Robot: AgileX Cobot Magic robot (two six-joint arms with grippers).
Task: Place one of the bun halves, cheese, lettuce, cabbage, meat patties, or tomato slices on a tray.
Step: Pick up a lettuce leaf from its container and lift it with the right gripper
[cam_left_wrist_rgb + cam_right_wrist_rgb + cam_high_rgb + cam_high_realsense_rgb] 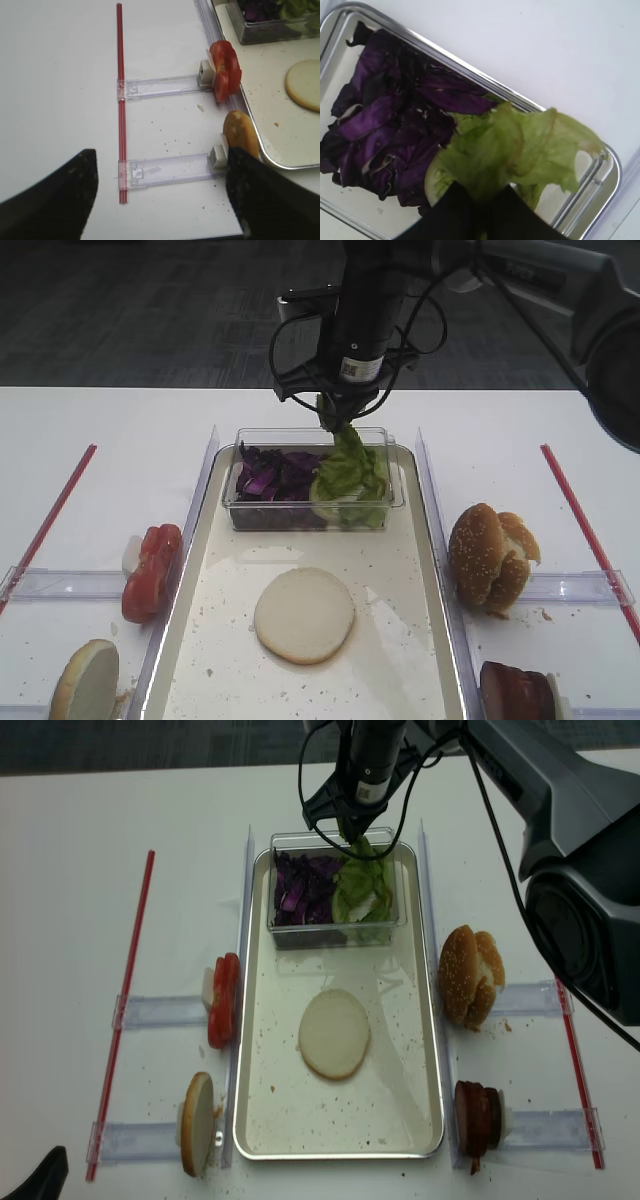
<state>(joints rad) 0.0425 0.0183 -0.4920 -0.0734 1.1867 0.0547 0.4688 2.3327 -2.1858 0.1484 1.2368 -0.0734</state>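
My right gripper (335,420) (481,192) (352,838) is shut on the top of a crinkled green lettuce (350,452) (520,147) leaf, which hangs over the right half of a clear tub. Its lower end reaches the other greens there. Purple cabbage (268,477) (395,110) fills the tub's left half. The cream tray (400,650) (400,1105) holds the tub at its far end and one pale flat bun half (304,615) (334,1034) in the middle. My left gripper (160,185) is open over bare table, left of the tray.
The clear tub (232,508) rests inside the tray. Tomato slices (152,570) (225,70) and a bun half (88,680) (241,132) stand in holders on the left. A sesame bun (490,555) and meat patties (515,690) sit on the right. Red strips (119,100) run along both sides.
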